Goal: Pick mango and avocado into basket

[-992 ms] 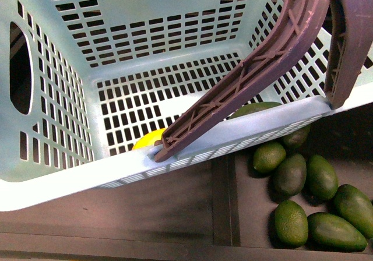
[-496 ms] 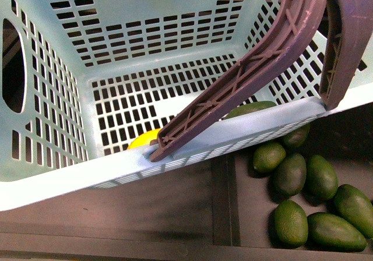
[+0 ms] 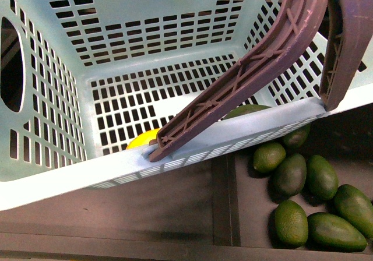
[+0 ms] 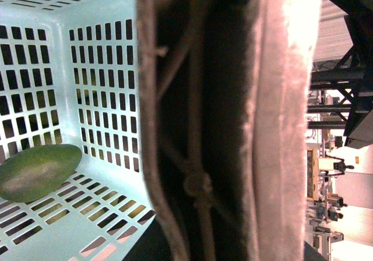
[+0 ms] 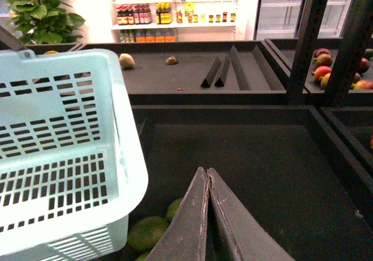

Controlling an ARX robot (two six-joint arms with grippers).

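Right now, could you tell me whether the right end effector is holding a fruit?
No, in the right wrist view the right end effector is pressed shut with nothing between its fingers, above green fruit beside the basket.

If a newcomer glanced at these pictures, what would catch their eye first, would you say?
The teal basket fills the front view, its brown handle slanting across it. Inside lie the mango and an avocado. More dark green avocados sit in the bin just outside it.

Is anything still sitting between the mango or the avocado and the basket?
Nothing visible does. The mango and the avocado both already lie on the basket floor, behind its near rim. The brown handle leans across the opening above them.
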